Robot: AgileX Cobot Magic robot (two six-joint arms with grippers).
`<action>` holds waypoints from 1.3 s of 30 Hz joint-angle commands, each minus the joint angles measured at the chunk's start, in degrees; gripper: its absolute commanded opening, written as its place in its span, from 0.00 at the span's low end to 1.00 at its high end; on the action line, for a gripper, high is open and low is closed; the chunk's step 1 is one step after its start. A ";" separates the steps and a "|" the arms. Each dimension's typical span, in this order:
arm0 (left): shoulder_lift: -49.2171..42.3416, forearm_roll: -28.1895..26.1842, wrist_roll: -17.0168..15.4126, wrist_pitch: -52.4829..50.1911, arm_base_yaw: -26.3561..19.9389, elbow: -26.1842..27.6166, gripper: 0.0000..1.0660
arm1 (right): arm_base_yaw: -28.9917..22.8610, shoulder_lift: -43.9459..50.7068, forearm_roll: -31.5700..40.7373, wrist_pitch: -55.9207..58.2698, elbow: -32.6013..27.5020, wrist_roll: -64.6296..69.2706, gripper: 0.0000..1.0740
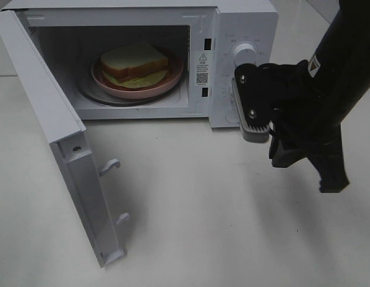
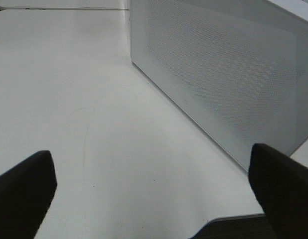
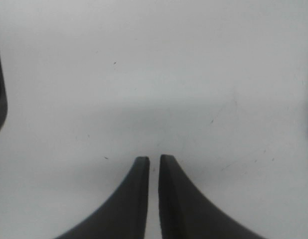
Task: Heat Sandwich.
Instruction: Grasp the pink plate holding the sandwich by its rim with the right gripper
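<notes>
Right pincer (image 3: 154, 158) is seen clenched: its two dark fingers (image 3: 131, 204) are drawn together until only a thin slit is left, and nothing is gripped between them. It is held above the white surface (image 1: 203, 209), just in front of the microwave (image 1: 245, 18), on the side where the round knob (image 1: 243, 52) is mounted. Whether the casing is touched cannot be told.

The sandwich (image 1: 134, 63) is found to this pincer's left and farther back, inside the microwave's chamber, well apart from the fingers. It is laid flat on a pink plate (image 1: 173, 82), which is set on the glass turntable (image 1: 86, 89). White bread is shown on top, with pale green lettuce sticking out beneath it at the near edge.

The door (image 1: 53, 113) is swung wide open, farther to the pincer's left than the sandwich, with its latch hooks (image 1: 110, 166) exposed.

Left pincer (image 2: 151, 169) is shown released in its wrist view, fingers spread wide with nothing between them, above the white surface. Ahead of it, and apart from it, a white panel (image 2: 224, 69) with a fine dotted pattern is seen standing on the surface. Whether it is the door or a wall of the microwave cannot be told.
</notes>
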State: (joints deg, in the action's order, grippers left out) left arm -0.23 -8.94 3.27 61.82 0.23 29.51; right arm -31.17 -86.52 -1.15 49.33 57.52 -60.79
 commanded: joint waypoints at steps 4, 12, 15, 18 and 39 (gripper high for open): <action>-0.97 -0.23 -0.17 -0.34 -0.23 -0.06 0.92 | 0.17 0.34 0.29 -0.52 0.17 -22.63 0.07; -0.97 -0.23 -0.17 -0.34 -0.23 -0.06 0.92 | 0.17 0.34 0.06 -1.89 0.17 -24.06 0.08; -0.97 -0.23 -0.17 -0.34 -0.23 -0.06 0.92 | 0.17 0.34 0.06 -3.32 0.17 -23.38 0.15; -0.97 -0.23 -0.17 -0.34 -0.23 -0.06 0.92 | 0.17 0.34 0.23 -4.76 0.17 -22.23 0.24; -0.97 -0.23 -0.17 -0.34 -0.23 -0.06 0.92 | 0.17 -0.86 0.06 -14.04 0.86 -15.93 0.92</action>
State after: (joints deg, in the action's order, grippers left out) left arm -0.23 -8.94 3.27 61.82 0.23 29.51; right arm -31.17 -87.20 -1.15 35.52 58.27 -76.49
